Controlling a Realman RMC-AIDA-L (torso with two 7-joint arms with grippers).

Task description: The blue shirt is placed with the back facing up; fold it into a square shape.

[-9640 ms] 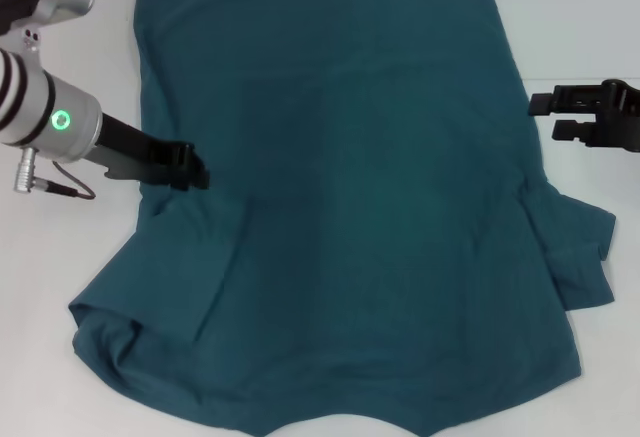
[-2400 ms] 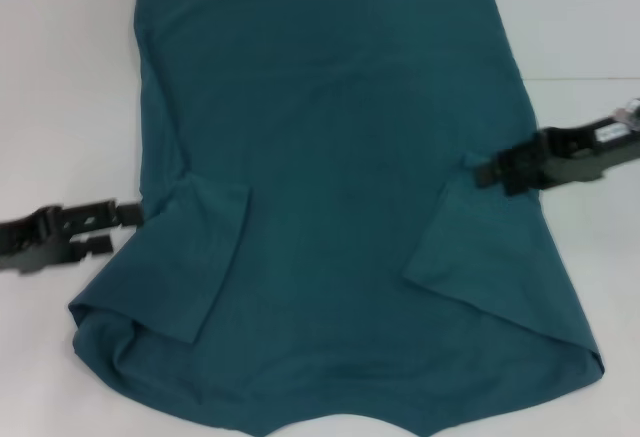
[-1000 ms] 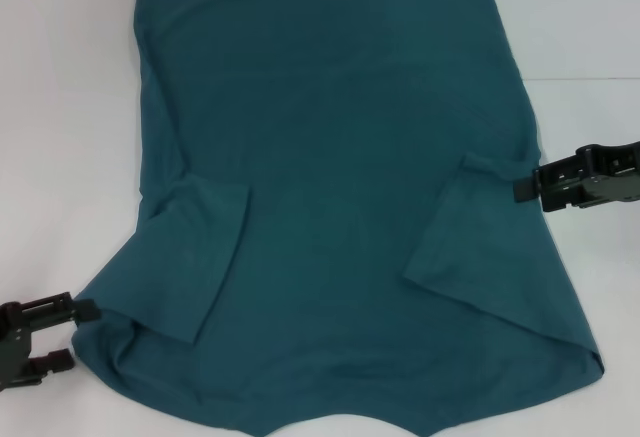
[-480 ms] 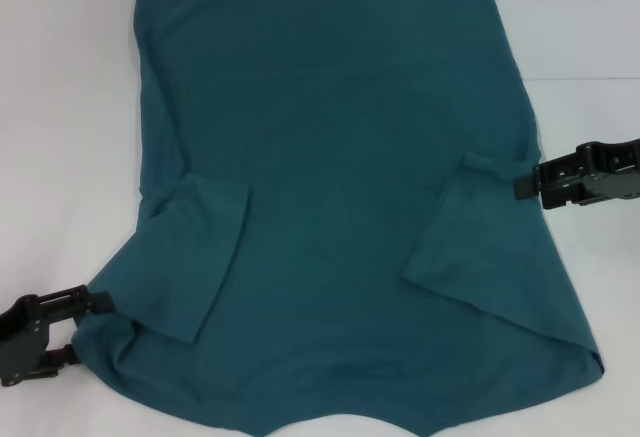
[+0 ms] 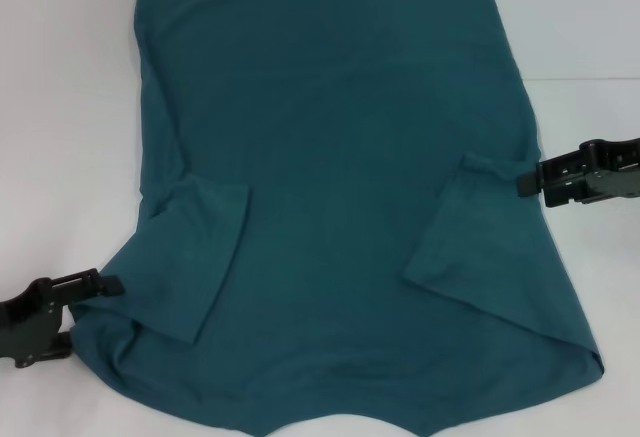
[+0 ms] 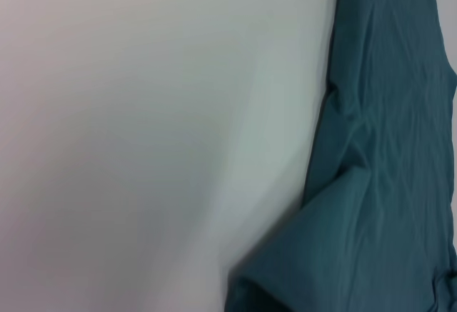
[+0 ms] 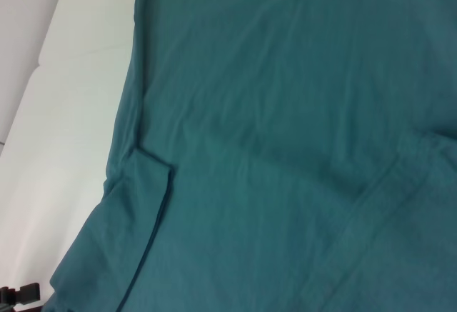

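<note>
Left gripper (image 5: 108, 284), fingers parted and empty, has reached the shirt (image 5: 330, 137) shoulder edge; I judge side fold next; right gripper (image 5: 527, 179) waits, grip unclear.

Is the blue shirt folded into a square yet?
No. The blue shirt lies mostly spread on the table; only both sleeves are folded inward.

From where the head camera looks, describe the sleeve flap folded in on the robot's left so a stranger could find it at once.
The blue shirt covers most of the white table. Follow its edge on the robot's left down to where it kinks outward: there the left sleeve flap lies folded over the body, just inward of the left gripper. Unlike the right sleeve flap, it is narrower, with a squared upper corner.
</note>
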